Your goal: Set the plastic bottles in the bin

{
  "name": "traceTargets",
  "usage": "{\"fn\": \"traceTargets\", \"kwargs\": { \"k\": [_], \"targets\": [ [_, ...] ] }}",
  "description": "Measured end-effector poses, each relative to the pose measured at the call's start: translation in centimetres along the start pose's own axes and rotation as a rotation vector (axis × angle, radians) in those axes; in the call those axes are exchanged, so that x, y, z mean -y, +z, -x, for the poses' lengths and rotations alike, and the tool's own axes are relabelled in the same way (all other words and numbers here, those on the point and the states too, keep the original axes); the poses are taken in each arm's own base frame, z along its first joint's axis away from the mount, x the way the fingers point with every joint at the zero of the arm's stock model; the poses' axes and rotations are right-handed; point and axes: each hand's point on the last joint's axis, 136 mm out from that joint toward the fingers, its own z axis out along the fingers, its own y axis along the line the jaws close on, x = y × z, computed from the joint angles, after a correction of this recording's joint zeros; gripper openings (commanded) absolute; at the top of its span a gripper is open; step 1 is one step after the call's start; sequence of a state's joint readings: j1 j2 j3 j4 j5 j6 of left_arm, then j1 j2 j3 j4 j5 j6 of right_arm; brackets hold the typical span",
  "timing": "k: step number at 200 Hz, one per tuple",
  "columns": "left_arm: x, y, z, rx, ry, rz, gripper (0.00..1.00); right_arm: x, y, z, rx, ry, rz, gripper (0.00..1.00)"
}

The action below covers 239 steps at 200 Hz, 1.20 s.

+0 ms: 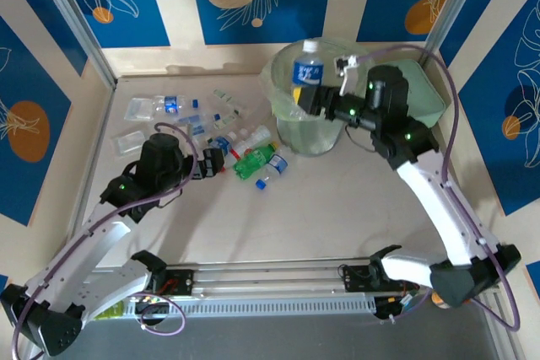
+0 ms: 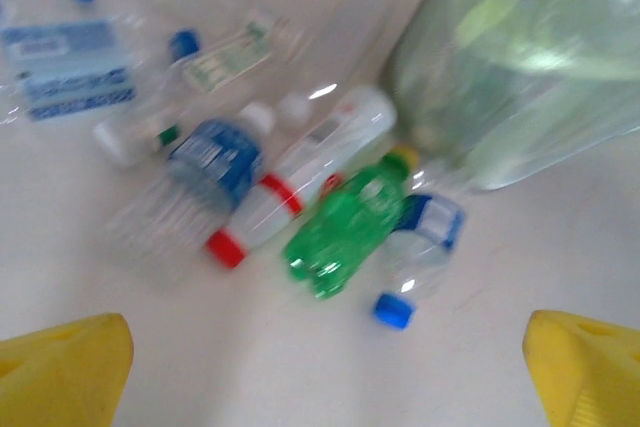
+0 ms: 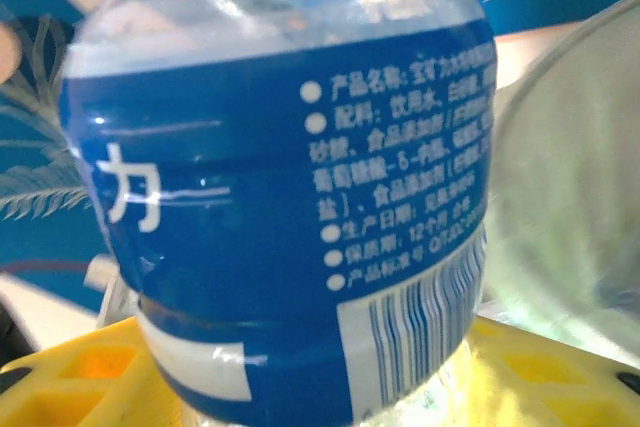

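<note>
Blue-labelled bottle (image 1: 309, 67), clear plastic above the wrap, clamped upright in the right claw (image 1: 306, 94) and held in the air over the bin (image 1: 309, 134), seemingly above the left part of the opening rather than its centre. Pinched low on the body between the yellow fingers (image 3: 545, 372), with most of the bulk above the grip. Left claw (image 2: 325, 367) spread wide and empty, hovering just short of the heap on the bench (image 1: 337, 208): green bottle (image 2: 350, 227), white bottle with a red cap (image 2: 320, 152), small clear bottle with a blue cap (image 2: 420, 252), all lying close together right beside the bin wall. Several ways to spoil things from here. If let go too near the rim, likely to clip the edge and tumble back onto the bench. If tilted while top-heavy, liable to pivot in the pinch and drop sideways, outside the bin. On the left, a crowded target: closing on the green bottle apt to catch a neighbour as well, or to squirt the slick crushed plastic out from between the pads. With a longer reach, danger of nudging the bin itself, given the heap's closeness to it, and of a knock against the right arm overhead.
</note>
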State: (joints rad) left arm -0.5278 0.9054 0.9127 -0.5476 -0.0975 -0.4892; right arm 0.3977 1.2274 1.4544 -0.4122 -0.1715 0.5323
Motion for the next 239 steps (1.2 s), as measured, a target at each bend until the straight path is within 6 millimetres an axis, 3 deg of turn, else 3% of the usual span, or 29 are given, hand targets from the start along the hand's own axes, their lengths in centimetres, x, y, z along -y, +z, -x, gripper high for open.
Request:
{"fn": "traceTargets", "kwargs": {
  "k": [24,52,99,122,150,193,239],
  "targets": [
    [-0.6,-0.1,-0.4,-0.041,0.045,0.042,0.99,3.1,1.3,3.1,0.011,0.007,-0.118,0.55],
    [-0.9,-1.0,0.0,-0.015,0.087,0.057,0.99,7.5,3.2,5.1,-0.017,0.049,-0.237,0.56],
    [-1.2,-2.0,0.0,0.03,0.106,0.046,0.99,12.8,7.1,5.4,-0.128,0.1,-0.368,0.57],
    [-1.4,-2.0,-0.1,0.034,0.107,0.052,0.99,15.3,8.3,4.4,-0.199,0.053,-0.475,0.58],
    [-1.4,-2.4,0.1,0.048,0.116,0.053,0.99,18.3,8.0,1.8,-0.303,0.031,-0.599,0.6],
    [-1.5,-2.5,0.2,0.055,0.127,0.064,0.99,21.5,8.4,-0.2,-0.418,0.0,-0.721,0.62],
    [-1.8,-2.7,0.4,0.071,0.134,0.084,0.99,24.1,9.6,-4.3,-0.565,0.023,-0.765,0.69]
  ]
}}
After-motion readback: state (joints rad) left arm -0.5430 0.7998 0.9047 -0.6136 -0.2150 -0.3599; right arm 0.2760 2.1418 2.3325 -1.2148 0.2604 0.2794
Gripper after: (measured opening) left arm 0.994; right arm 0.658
